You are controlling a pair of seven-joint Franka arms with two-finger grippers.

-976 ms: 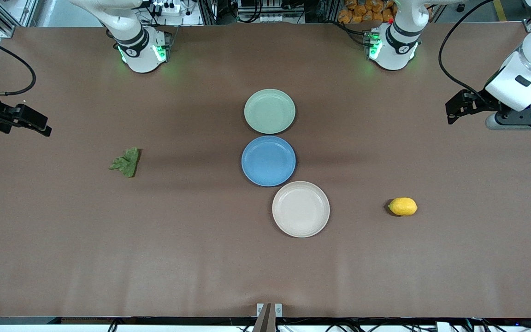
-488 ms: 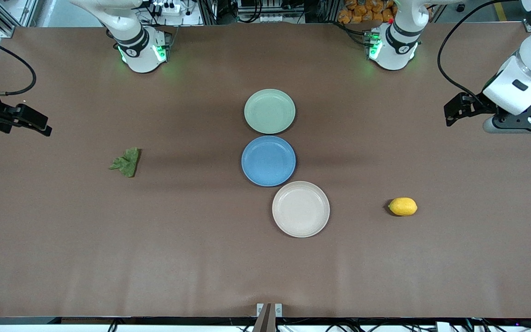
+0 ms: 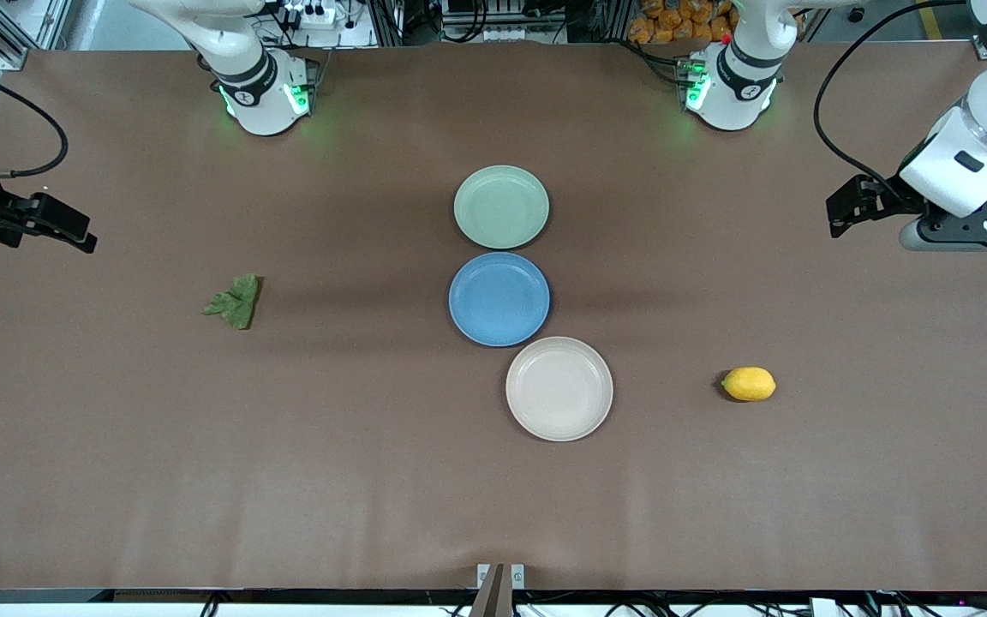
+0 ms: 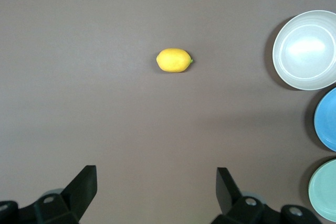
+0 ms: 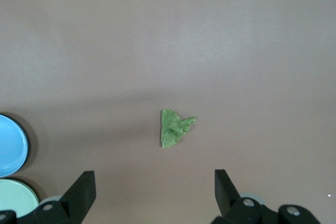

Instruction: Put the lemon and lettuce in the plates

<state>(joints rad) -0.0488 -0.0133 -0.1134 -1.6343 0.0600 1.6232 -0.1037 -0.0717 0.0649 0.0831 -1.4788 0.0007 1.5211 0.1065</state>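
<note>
The yellow lemon [image 3: 749, 384] [image 4: 174, 60] lies on the brown table toward the left arm's end, beside the beige plate [image 3: 559, 388] [image 4: 307, 50]. The green lettuce [image 3: 235, 301] [image 5: 173, 127] lies toward the right arm's end. The mint plate [image 3: 501, 206] [image 5: 14, 198] sits farthest from the front camera, and all three plates hold nothing. My left gripper [image 3: 845, 210] [image 4: 156, 176] hangs open over bare table at its end, well apart from the lemon. My right gripper [image 3: 69, 233] [image 5: 155, 178] hangs open over bare table near the lettuce, touching nothing.
A blue plate [image 3: 499, 298] [image 4: 328, 120] [image 5: 9, 145] sits between the mint and beige plates, the three forming a row mid-table. Both arm bases stand along the table edge farthest from the front camera. A black cable loops from each wrist.
The left arm's wrist has shifted slightly toward the front camera's side of the table. The right arm, lemon, lettuce and plates have not moved.
</note>
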